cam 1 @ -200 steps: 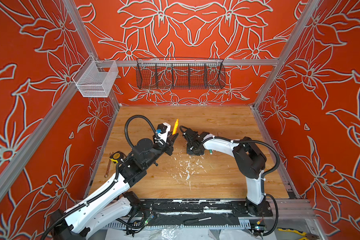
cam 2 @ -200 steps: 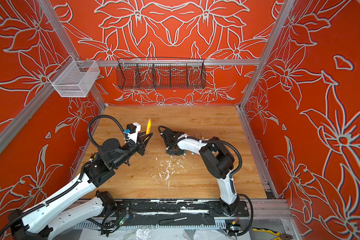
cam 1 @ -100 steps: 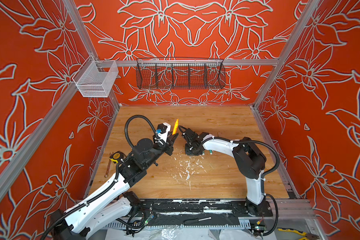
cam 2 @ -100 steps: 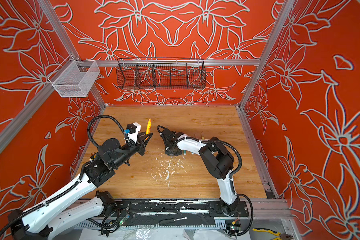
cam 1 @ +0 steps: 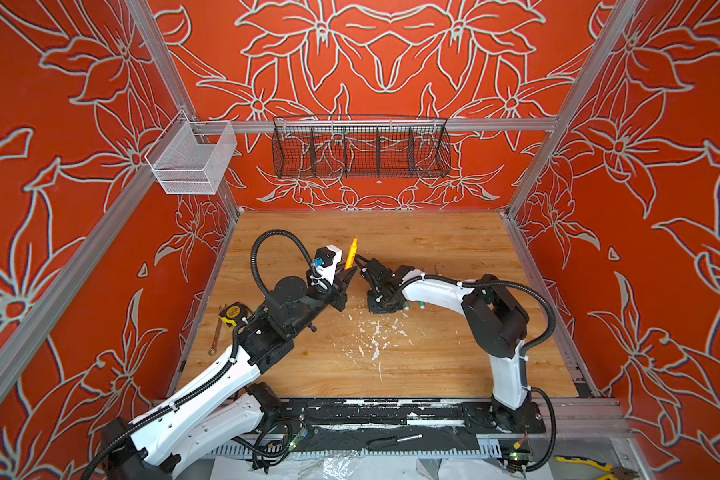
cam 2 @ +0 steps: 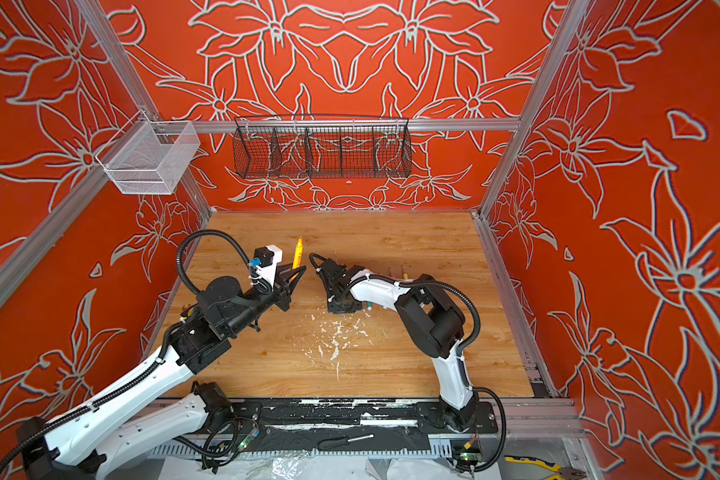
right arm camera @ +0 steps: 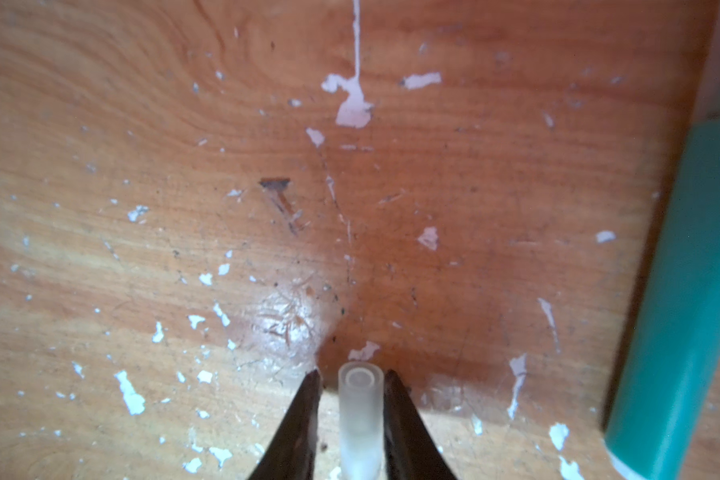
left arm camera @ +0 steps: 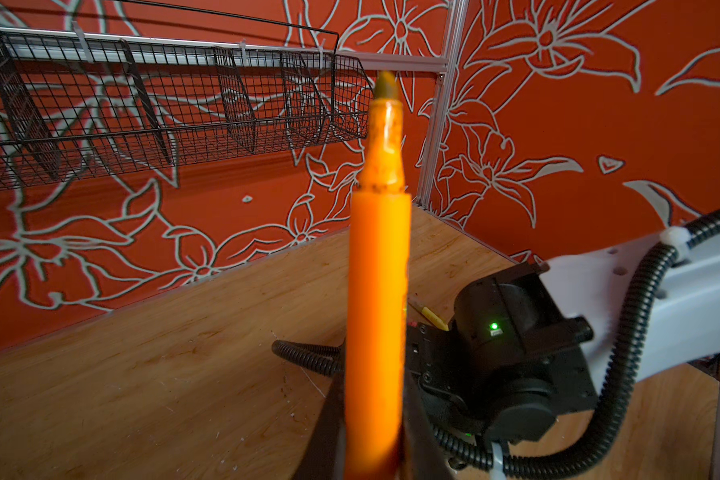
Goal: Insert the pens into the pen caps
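An orange pen point(cam 1: 352, 253) point(cam 2: 297, 254) stands tip-up in my left gripper point(cam 1: 347, 277) point(cam 2: 293, 277), above the middle of the wooden table. The left wrist view shows the jaws of that gripper point(left arm camera: 373, 436) shut on the orange pen point(left arm camera: 377, 291). My right gripper point(right arm camera: 352, 374) points down at the table just to the right of it. It is shut on a clear pen cap point(right arm camera: 360, 411) whose open end faces the wood. A teal pen point(right arm camera: 682, 291) lies beside it. Butt ends of teal pens point(cam 1: 420, 305) show under the right arm in a top view.
Pink and yellow pens point(cam 2: 398, 273) lie behind the right arm. White paint flecks point(cam 1: 375, 336) dot the table's middle. A tape measure point(cam 1: 231, 311) and a wrench point(cam 1: 215, 336) lie at the left edge. A black wire basket point(cam 1: 360, 151) and a white mesh basket point(cam 1: 192, 160) hang on the walls.
The right wrist has edged slightly left, towards the orange pen. The left arm and its pen have stayed where they were.
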You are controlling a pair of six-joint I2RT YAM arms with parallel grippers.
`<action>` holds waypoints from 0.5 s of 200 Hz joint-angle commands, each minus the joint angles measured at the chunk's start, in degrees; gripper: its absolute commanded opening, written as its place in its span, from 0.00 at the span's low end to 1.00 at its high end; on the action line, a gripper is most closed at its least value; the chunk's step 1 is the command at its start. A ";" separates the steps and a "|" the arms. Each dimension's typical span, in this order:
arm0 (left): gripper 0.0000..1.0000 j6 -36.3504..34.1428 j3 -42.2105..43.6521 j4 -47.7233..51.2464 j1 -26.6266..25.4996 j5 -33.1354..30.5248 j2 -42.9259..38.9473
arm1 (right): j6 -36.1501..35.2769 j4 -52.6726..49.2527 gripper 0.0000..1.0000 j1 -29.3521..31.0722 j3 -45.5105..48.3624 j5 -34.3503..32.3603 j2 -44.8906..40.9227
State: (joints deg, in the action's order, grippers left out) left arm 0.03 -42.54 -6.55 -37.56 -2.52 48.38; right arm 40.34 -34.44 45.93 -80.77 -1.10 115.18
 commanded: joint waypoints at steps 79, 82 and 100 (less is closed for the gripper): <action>0.00 0.14 0.27 -1.63 -0.06 -0.02 0.14 | 0.26 -2.73 0.11 0.67 -1.55 -1.63 1.40; 0.00 0.14 0.35 -1.63 -0.06 -0.10 0.14 | 0.19 -2.29 0.11 0.73 -1.31 -1.55 1.03; 0.00 0.13 0.36 -1.69 -0.06 -0.11 0.20 | 0.23 0.39 0.07 0.73 0.74 -1.94 -1.71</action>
State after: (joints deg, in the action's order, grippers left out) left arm 0.03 -42.54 -6.55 -37.56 -2.52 48.49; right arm 40.10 -36.21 46.24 -81.76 -2.37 115.74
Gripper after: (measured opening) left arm 0.138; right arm 0.162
